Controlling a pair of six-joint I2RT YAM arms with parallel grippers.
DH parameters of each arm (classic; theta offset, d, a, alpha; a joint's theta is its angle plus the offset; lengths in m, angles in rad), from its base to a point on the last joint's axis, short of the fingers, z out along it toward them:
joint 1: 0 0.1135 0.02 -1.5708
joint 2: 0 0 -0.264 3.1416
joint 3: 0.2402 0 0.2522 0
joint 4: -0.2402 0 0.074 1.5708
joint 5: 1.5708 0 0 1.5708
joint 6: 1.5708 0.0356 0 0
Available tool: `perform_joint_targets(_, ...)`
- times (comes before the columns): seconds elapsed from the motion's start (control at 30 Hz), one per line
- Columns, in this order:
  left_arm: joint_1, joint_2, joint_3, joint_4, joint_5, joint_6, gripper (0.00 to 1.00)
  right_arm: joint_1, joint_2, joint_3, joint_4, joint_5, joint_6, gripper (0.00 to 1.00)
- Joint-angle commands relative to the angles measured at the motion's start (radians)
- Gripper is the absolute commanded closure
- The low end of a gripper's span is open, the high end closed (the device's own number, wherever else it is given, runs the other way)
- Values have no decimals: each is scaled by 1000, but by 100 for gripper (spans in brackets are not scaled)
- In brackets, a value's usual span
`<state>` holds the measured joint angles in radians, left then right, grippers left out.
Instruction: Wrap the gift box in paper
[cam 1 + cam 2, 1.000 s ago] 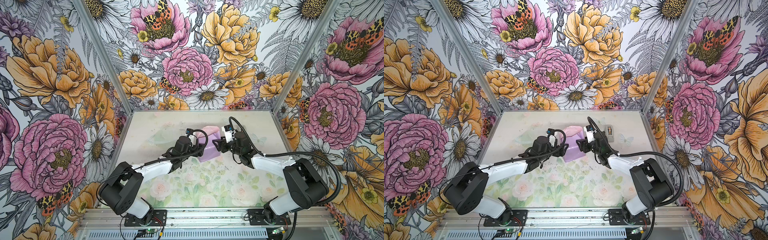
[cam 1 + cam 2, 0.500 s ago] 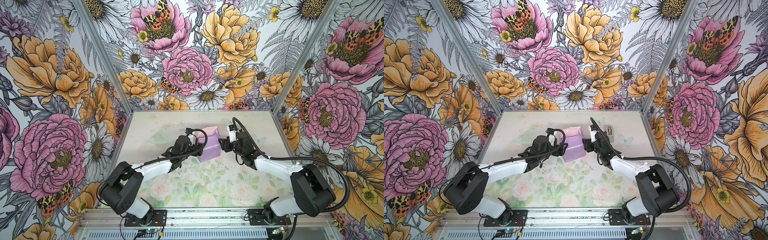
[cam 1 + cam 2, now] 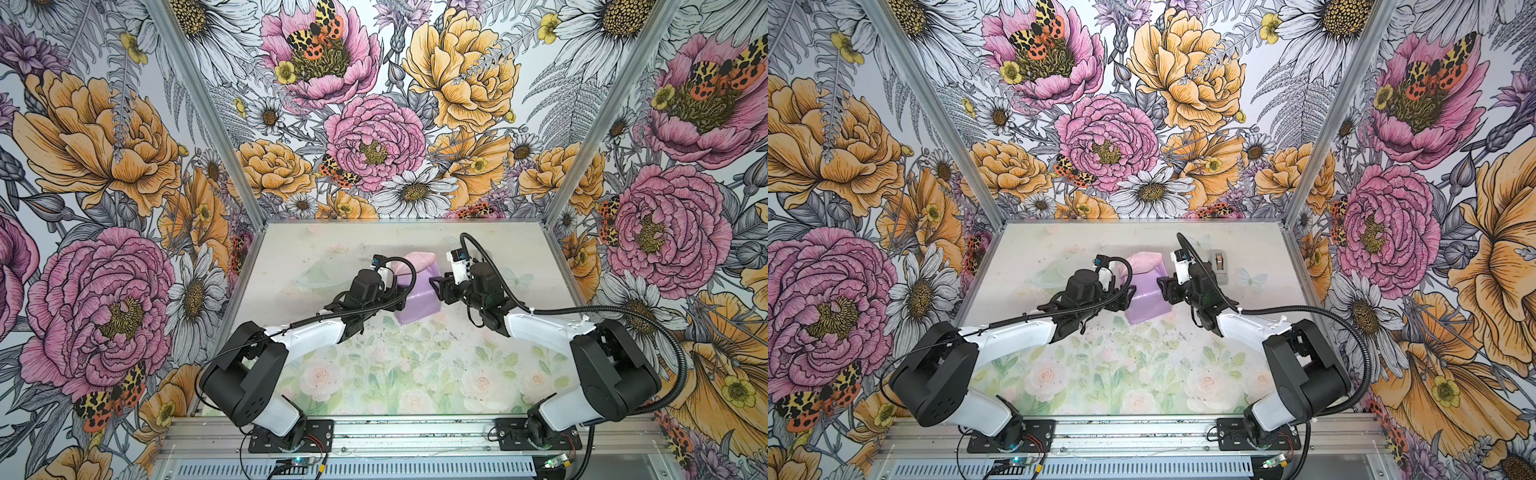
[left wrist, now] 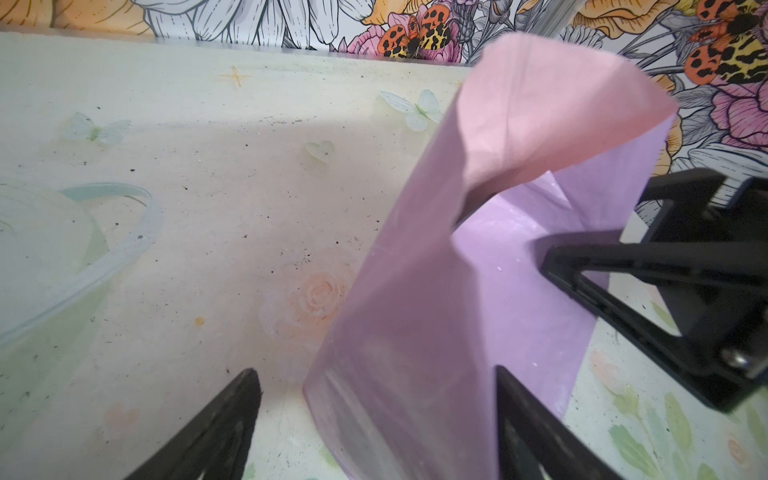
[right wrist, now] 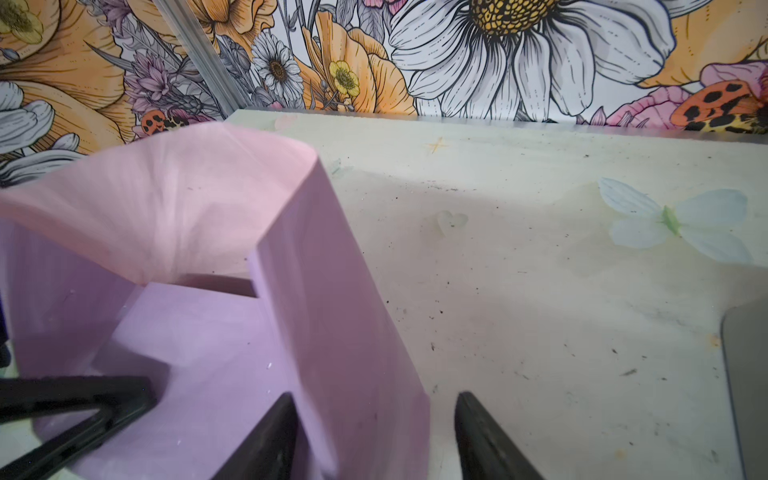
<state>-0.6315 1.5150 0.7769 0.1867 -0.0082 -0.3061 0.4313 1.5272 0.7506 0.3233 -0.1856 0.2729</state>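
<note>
The paper [image 3: 417, 299] [image 3: 1148, 303] stands folded into a lilac parcel shape at the table's middle, with its pale pink inner face showing on a raised flap [image 4: 540, 108] at the back. The gift box is hidden under it. My left gripper [image 3: 397, 296] [image 4: 375, 374] is open and straddles the paper's left wall. My right gripper [image 3: 437, 286] [image 5: 375, 397] is open around the right wall. Its inner finger [image 5: 274, 432] lies against the lilac top and its outer finger [image 5: 482, 432] stands off the paper. Each wrist view shows one finger of the opposite gripper on the lilac top.
A grey tape dispenser [image 3: 1219, 266] stands behind my right wrist, and its edge [image 5: 748, 382] shows beside that gripper. The metal corner posts and floral walls close in the back and sides of the pale floral table [image 3: 374, 374].
My right jaws have narrowed around the paper's right wall and the right forearm has swung outward. The pink flap stands a little higher. The left arm has stayed still.
</note>
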Motion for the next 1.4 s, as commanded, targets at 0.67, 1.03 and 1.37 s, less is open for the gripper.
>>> perform_joint_targets(0.67, 4, 29, -18, -130, -59, 47, 14, 52, 37, 17, 47, 128, 22, 77)
perform_joint_targets(1.03, 1, 31, -16, -137, -65, 51, 14, 64, 24, 6, 79, 162, 35, 97)
perform_joint_targets(1.37, -2, 30, -15, -142, -68, 56, 14, 58, 30, 39, 94, 125, 51, 76)
